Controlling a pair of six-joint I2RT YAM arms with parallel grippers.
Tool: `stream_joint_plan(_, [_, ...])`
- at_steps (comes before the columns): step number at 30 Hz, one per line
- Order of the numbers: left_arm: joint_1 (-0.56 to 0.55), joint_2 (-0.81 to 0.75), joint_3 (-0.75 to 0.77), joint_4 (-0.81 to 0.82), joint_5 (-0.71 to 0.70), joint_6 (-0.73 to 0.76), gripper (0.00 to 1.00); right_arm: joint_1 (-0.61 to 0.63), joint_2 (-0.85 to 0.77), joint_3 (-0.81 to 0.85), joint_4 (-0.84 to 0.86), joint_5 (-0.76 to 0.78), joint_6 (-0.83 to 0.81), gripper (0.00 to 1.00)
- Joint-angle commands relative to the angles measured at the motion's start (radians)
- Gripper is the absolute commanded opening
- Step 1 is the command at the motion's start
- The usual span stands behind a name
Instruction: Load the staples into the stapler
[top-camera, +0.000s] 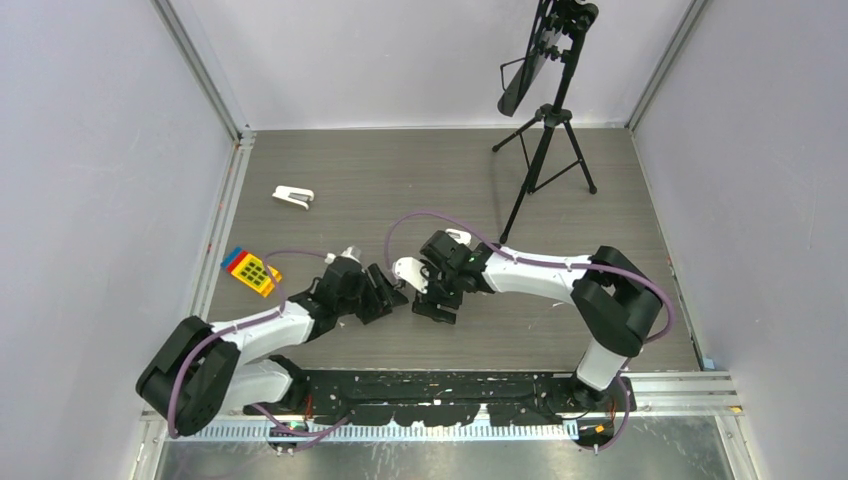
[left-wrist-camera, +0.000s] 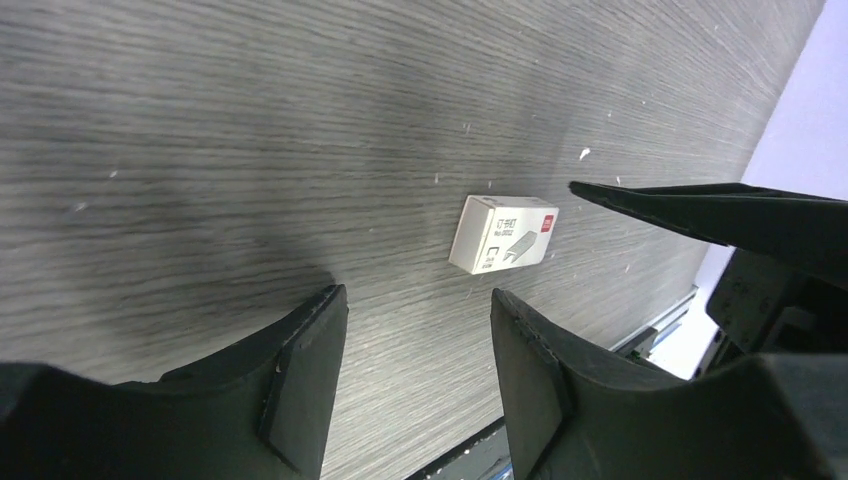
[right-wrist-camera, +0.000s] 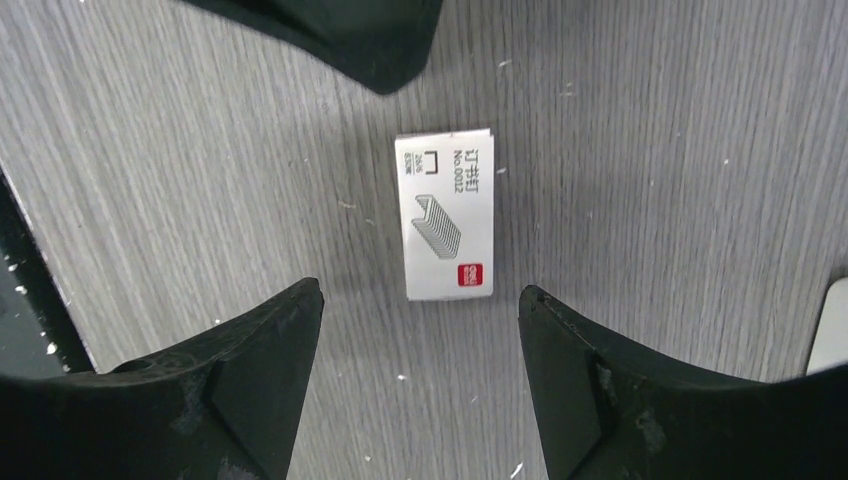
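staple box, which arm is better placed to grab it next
Right. In its wrist view the staple box lies flat, centred just ahead of the open right tool. The left tool is open too, but the box sits off to one side.

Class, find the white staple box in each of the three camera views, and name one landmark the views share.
Top external: not discernible, presumably hidden where left gripper and right gripper meet.
Left wrist: staple box lies right of centre, flat on the table.
Right wrist: centre, red mark at its lower end.
Shared landmark: the grey wood-grain table.
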Motion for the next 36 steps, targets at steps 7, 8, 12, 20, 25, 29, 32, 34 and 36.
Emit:
stream_joint_plan(7, [0.008,0.076,0.01,0.158,0.052,-0.037,0.55,-0.008,0.054,0.028,0.104,-0.057,-0.053,0.67])
stream_joint_plan(8, [0.006,0.08,0.01,0.16,0.052,-0.037,0.54,-0.009,0.061,0.03,0.106,-0.062,-0.052,0.66])
stream_joint_plan(12, [0.007,0.09,0.004,0.185,0.049,-0.045,0.52,-0.011,0.074,0.022,0.121,-0.068,-0.05,0.63])
stream_joint_plan(20, [0.006,0.136,-0.003,0.268,0.064,-0.067,0.42,-0.015,0.076,0.006,0.156,-0.077,-0.036,0.59])
stream_joint_plan(25, [0.005,0.189,0.002,0.335,0.095,-0.086,0.38,-0.016,0.082,0.01,0.157,-0.086,-0.031,0.51])
stream_joint_plan(29, [0.005,0.221,0.0,0.369,0.112,-0.094,0.34,-0.016,0.084,0.013,0.148,-0.091,-0.03,0.42])
stream_joint_plan(32, [0.006,0.236,-0.001,0.384,0.115,-0.097,0.34,-0.016,0.087,0.013,0.146,-0.094,-0.03,0.4])
stream_joint_plan(34, [0.006,0.245,-0.001,0.395,0.12,-0.098,0.34,-0.016,0.087,0.015,0.145,-0.098,-0.03,0.39])
stream_joint_plan(36, [0.006,0.254,-0.001,0.404,0.123,-0.099,0.33,-0.016,0.086,0.014,0.145,-0.1,-0.03,0.39])
